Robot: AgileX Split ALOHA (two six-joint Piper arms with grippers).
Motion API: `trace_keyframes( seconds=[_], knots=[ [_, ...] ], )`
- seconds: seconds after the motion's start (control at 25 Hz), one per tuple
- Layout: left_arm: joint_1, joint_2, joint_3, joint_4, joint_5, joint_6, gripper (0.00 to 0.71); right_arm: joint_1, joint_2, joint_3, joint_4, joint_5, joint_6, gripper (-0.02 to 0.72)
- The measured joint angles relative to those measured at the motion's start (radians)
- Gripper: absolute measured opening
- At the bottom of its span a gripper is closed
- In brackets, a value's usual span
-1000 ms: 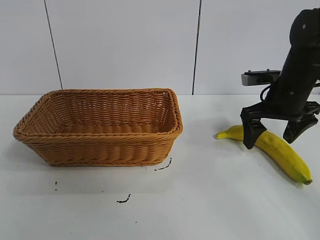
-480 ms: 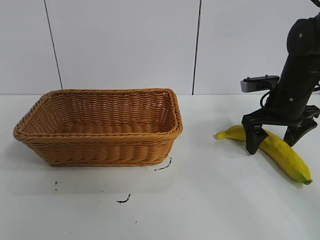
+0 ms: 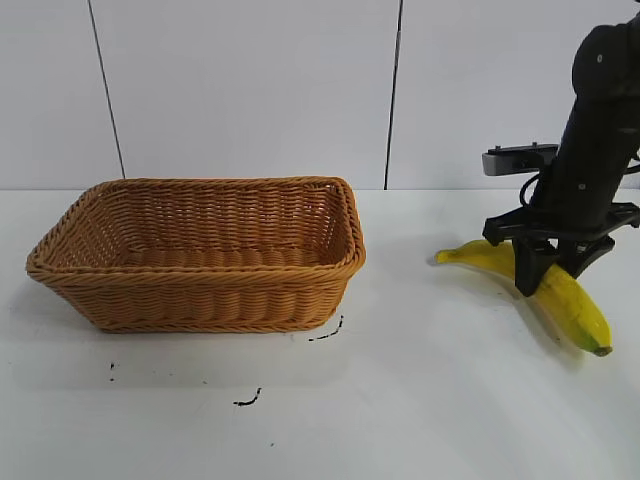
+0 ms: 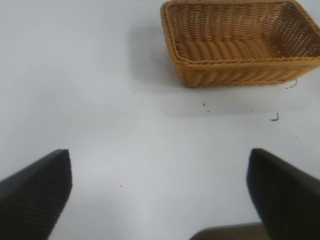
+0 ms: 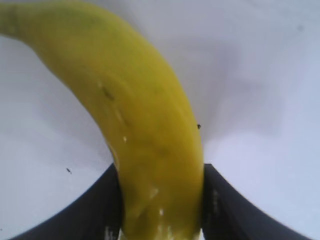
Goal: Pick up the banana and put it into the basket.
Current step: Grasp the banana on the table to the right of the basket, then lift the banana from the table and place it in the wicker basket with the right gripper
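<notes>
The yellow banana (image 3: 562, 292) is at the right of the white table, its dark end toward the front right. My right gripper (image 3: 547, 270) is shut on the banana's middle and holds it on the table; in the right wrist view the banana (image 5: 145, 135) fills the gap between both black fingers (image 5: 95, 210). The tan-orange wicker basket (image 3: 200, 290) stands at the left, with nothing seen inside; it also shows in the left wrist view (image 4: 235, 70). My left gripper (image 4: 160, 190) is open and empty over bare table, well away from the basket.
Small black marks (image 3: 248, 400) lie on the table in front of the basket. White wall panels stand behind the table. Open table lies between basket and banana.
The right gripper's fingers have closed from astride the banana onto its middle. The banana has shifted slightly on the table.
</notes>
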State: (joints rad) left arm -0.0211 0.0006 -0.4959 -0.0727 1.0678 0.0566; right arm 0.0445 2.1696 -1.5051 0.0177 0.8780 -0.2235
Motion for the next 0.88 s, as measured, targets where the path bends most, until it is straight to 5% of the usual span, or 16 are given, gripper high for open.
trace_keyframes(
  seconds=[0.24, 0.48, 0.88],
  knots=[
    [0.0, 0.0, 0.0, 0.0, 0.0, 0.0, 0.69, 0.0, -0.051, -0.182, 0.041, 0.213, 0.019, 0.302],
    [0.0, 0.0, 0.0, 0.0, 0.0, 0.0, 0.69, 0.004, -0.073, -0.325, 0.059, 0.315, 0.02, 0.302],
    [0.0, 0.0, 0.0, 0.001, 0.0, 0.0, 0.69, 0.188, -0.057, -0.546, 0.03, 0.339, 0.012, 0.302]
  ],
)
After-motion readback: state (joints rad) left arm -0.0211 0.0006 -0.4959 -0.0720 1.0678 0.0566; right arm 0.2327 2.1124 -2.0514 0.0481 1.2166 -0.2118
